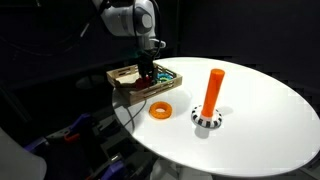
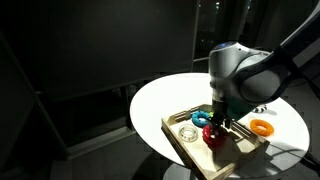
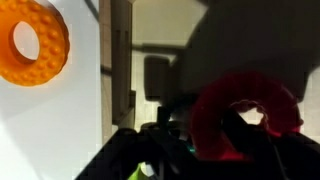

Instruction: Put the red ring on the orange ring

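The red ring (image 3: 262, 92) fills the lower right of the wrist view, inside the wooden tray (image 2: 180, 142). My gripper (image 3: 196, 128) is down in the tray, with one dark finger through the ring's hole and the other outside its left wall, and is closing on that wall. In both exterior views the gripper (image 1: 146, 70) (image 2: 219, 122) stands over the tray with the red ring (image 2: 212, 138) at its tips. The orange ring (image 1: 160, 110) (image 2: 262, 128) lies flat on the white table beside the tray. It also shows at the top left of the wrist view (image 3: 35, 42).
A tall orange peg (image 1: 212, 90) on a checkered base (image 1: 205, 120) stands beside the orange ring. A blue ring (image 2: 200, 119) and a clear ring (image 2: 186, 131) lie in the tray. The round white table (image 1: 260, 130) ends in dark surroundings.
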Tool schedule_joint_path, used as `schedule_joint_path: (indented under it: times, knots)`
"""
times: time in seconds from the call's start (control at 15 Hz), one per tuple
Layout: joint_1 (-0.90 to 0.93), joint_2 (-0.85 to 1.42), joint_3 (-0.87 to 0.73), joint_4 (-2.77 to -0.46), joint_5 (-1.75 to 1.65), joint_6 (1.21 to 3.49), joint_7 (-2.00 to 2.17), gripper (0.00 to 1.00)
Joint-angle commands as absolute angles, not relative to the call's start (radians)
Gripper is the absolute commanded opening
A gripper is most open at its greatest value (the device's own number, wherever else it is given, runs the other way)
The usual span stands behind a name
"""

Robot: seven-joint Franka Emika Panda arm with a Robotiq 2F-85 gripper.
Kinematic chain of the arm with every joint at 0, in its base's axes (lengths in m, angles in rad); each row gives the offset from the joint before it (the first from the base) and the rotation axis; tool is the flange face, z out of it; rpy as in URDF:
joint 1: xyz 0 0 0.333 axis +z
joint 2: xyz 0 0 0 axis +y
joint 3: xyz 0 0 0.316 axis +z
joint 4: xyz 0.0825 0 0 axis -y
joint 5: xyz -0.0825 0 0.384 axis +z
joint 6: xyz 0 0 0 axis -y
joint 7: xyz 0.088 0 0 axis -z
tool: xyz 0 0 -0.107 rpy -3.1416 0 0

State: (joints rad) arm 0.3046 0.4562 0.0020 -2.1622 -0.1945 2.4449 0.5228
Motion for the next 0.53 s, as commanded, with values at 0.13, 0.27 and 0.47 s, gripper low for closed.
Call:
schedule_joint_path:
  times: [0.13,0.27,0.47]
  knots:
    - [0.320,0.454,-0.015,-2.137,-0.202,2.419,0.553,0.16]
    - [0.311,0.431,-0.011,-2.145,-0.190,2.418,0.542,0.09]
    - [0.294,0.378,0.002,-2.168,-0.166,2.420,0.517,0.10]
